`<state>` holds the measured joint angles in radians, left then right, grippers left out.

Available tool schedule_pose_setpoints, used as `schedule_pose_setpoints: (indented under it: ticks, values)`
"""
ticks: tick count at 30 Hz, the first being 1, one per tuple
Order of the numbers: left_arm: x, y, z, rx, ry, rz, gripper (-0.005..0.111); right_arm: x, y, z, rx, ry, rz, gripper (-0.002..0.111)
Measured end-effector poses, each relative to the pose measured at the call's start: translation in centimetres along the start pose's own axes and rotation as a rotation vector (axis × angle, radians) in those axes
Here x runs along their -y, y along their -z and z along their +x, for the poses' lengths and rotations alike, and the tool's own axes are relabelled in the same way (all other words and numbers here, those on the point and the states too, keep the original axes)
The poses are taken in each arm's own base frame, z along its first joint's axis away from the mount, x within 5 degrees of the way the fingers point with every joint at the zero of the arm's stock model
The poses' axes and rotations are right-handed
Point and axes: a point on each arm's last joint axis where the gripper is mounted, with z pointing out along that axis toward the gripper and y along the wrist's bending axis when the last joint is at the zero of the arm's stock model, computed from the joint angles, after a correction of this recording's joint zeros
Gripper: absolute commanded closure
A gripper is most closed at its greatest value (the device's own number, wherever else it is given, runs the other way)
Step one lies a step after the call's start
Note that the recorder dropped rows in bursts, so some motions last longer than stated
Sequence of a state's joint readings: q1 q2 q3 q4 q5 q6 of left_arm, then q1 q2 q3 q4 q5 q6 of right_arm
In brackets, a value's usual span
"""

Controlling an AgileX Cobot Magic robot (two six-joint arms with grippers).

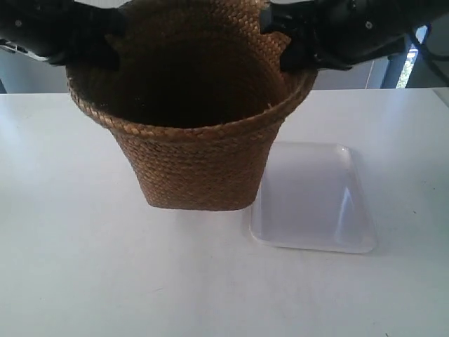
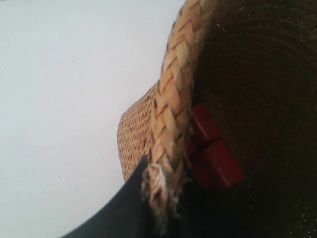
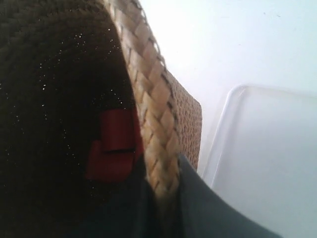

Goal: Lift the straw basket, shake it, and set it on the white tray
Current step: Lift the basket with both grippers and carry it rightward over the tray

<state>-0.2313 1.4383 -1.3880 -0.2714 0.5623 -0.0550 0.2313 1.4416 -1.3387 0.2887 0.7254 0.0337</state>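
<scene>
Your left gripper (image 2: 171,176) is clamped on the straw basket (image 1: 196,161). In its wrist view the thick braided rim (image 2: 176,94) runs straight between the two fingers, with the dark inner finger inside the basket and the dark outer finger (image 2: 124,208) lying against the outside of the weave. Your right gripper (image 3: 158,168) has the same hold on the opposite side of the rim: one dark finger is inside, the other is outside, and the braid is pinched between them. That right wrist view also shows the white tray (image 3: 267,163) just past the basket's outer wall, so your right gripper is on the tray side, at the exterior view's right. The left one takes the rim at that view's left, over bare table (image 1: 70,267). In the exterior view the basket hangs upright, mouth up, with a dark interior, and both arms meet the rim at its far upper corners. Its squarish base is just beside the tray, not on it, and its side wall covers part of the tray's left edge in that view. The base hangs clear of the table. The tray lies flat on the table.
</scene>
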Motion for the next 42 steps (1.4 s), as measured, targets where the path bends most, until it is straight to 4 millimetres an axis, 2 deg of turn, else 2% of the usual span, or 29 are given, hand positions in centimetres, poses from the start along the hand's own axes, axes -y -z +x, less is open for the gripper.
schedule_pose_setpoints:
  ticks: [3, 9, 19, 29, 38, 42]
  values:
    - [0.7, -0.1, 2.0, 0.03, -0.003, 0.014, 0.107, 0.1, 1.0, 1.7, 0.027, 0.004, -0.002, 0.108]
    - [1.5, 0.6, 4.2, 0.086, -0.021, 0.03, 0.107, -0.3, 1.7, 4.8, 0.085, 0.042, -0.018, 0.108]
    - [1.1, 1.2, 6.3, 0.096, -0.062, 0.006, 0.107, 0.2, 1.5, 8.8, 0.122, 0.077, -0.026, 0.108]
    - [0.9, 1.6, 7.5, 0.112, -0.079, -0.002, 0.107, 0.4, 2.0, 9.7, 0.131, 0.07, -0.031, 0.108]
    - [1.4, 1.5, 7.7, 0.116, -0.075, 0.022, 0.107, 0.6, 0.8, 10.0, 0.104, 0.058, -0.024, 0.108]
    - [1.7, 1.2, 7.7, 0.125, -0.09, 0.028, 0.107, -0.2, 0.6, 10.2, 0.106, 0.086, -0.046, 0.108]
